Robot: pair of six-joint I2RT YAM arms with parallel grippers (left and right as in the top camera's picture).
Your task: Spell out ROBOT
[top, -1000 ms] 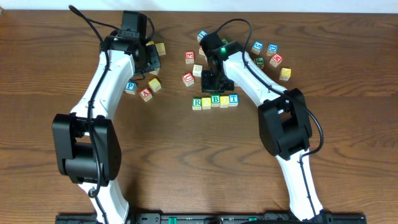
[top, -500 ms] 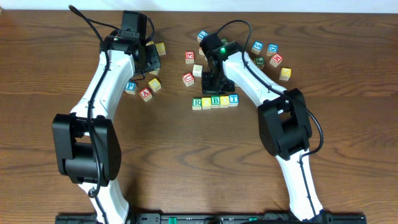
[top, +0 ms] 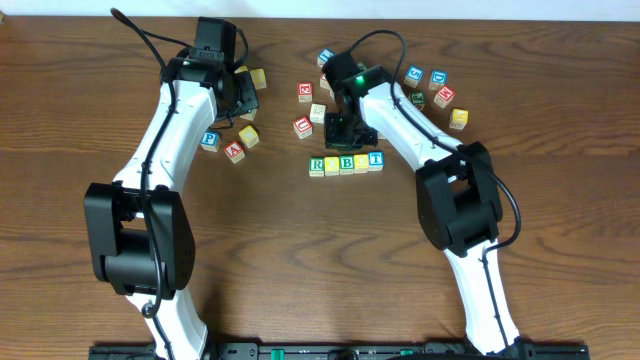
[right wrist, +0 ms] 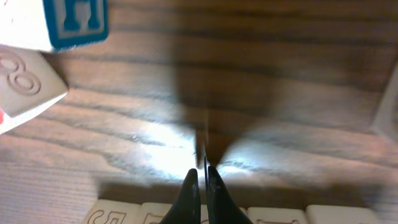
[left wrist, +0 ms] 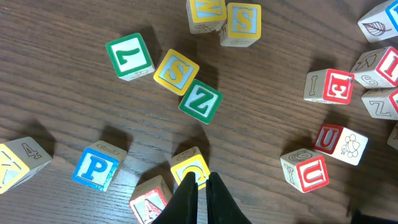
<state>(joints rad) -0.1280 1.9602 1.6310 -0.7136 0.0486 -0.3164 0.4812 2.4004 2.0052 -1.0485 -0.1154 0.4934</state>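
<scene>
row: R cube (top: 317,165), first yellow-topped cube (top: 332,164), B cube (top: 347,162), second yellow-topped cube (top: 361,161), T cube (top: 376,159), side by side and touching, mid-table (top: 300,260); the T end sits slightly farther from the robot
letters on yellow tops: too small to read
right gripper (right wrist: 200,177): fingers pressed together, nothing between them; hangs just behind the row, about at the B cube
right wrist view: pale sides of the row's cubes along the bottom edge, under the fingertips; contact with them cannot be told
left gripper (left wrist: 199,182): fingers pressed together, gripping nothing
left gripper position: tips over a loose yellow cube (left wrist: 191,168); well above it, not touching
beside it: blue P cube (left wrist: 95,168) and red A cube (left wrist: 151,198), well left of the row
other loose cubes: green Z cube (left wrist: 201,101) touching yellow S cube (left wrist: 176,71); more scattered behind the row
</scene>
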